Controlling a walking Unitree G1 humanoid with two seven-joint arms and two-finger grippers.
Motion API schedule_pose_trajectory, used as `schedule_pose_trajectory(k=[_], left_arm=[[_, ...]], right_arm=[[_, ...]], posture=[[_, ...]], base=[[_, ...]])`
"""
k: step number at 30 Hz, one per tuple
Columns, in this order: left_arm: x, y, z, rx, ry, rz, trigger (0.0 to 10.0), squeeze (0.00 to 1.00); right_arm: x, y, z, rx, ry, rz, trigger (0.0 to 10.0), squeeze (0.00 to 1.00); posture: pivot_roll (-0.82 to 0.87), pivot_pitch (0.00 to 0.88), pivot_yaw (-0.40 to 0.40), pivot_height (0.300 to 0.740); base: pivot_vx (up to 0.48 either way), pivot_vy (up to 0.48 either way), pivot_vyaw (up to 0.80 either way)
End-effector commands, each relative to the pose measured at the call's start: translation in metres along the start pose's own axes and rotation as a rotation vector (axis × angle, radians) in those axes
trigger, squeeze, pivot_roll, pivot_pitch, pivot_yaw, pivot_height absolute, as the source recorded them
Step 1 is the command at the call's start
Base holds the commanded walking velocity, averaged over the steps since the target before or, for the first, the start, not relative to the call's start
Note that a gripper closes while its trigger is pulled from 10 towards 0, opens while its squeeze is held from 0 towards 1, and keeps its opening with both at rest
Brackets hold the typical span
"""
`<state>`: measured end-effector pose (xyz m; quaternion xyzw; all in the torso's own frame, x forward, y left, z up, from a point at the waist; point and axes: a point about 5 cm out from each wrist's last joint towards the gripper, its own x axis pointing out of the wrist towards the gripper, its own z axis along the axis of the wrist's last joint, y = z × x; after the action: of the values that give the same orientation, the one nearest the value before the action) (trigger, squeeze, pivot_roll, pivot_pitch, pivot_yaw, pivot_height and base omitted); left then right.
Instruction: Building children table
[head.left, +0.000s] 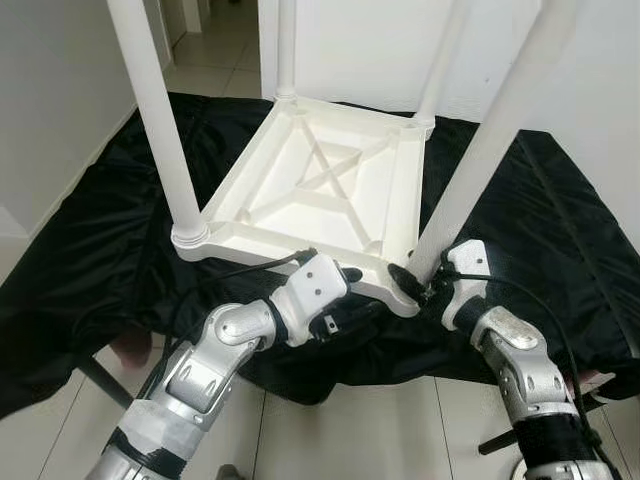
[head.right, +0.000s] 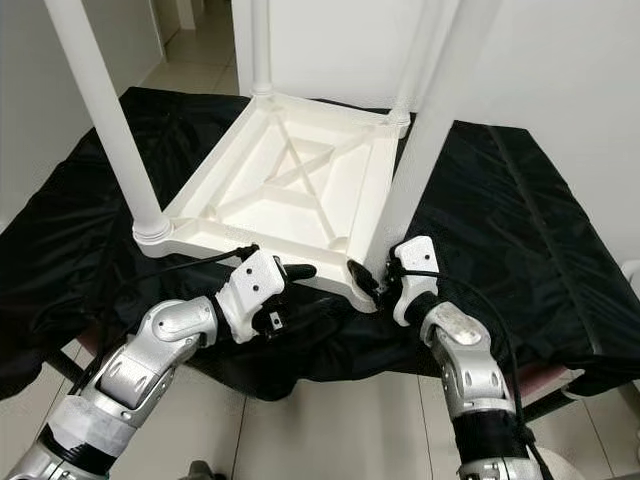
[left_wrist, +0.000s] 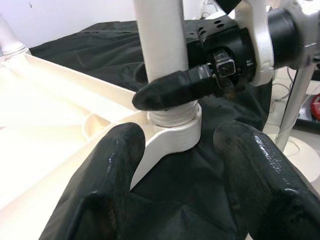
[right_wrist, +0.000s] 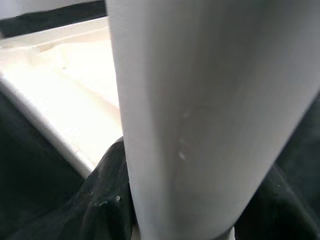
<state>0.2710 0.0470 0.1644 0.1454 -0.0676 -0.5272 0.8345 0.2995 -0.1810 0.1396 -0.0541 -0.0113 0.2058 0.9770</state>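
right pincer (head.left: 420, 282) – clamped on smooth round leg (head.left: 480, 150) | left pincer (head.left: 352, 290) – apart | ribbed plastic tabletop (head.left: 330, 190)

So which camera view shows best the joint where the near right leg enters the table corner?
The left wrist view: the leg enters its socket close up, right hand gripping above. Eye views show it small; the right wrist view shows mostly leg.

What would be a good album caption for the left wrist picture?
Right gripper clamps the near white table leg above its socket, while the open left gripper waits beside the overturned tabletop.
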Motion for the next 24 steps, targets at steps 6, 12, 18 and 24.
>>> schedule_pose_trajectory(k=[6,12,18,24], left_arm=[[0.002,0.0,0.0,0.023,0.01,0.032,10.0,0.0],[0.008,0.001,0.001,0.047,0.015,0.044,10.0,0.0],[0.009,0.007,0.002,0.038,-0.002,0.066,10.0,0.0],[0.011,0.01,0.002,0.031,-0.011,0.095,10.0,0.0]], right_arm=[[-0.015,0.003,-0.013,0.04,0.068,-0.332,10.0,0.0],[-0.018,0.041,-0.017,0.117,0.032,-0.63,10.0,0.0],[-0.011,0.049,-0.013,0.096,0.043,-0.62,10.0,0.0],[-0.018,0.04,-0.011,0.094,0.026,-0.673,10.0,1.0]], posture=[[0.0,0.1,-0.032,0.74],[0.01,0.099,-0.029,0.74],[-0.01,0.094,-0.025,0.74],[-0.02,0.077,-0.019,0.74]], base=[[0.0,0.0,0.0],[0.0,0.0,0.0],[0.0,0.0,0.0],[0.0,0.0,0.0]])
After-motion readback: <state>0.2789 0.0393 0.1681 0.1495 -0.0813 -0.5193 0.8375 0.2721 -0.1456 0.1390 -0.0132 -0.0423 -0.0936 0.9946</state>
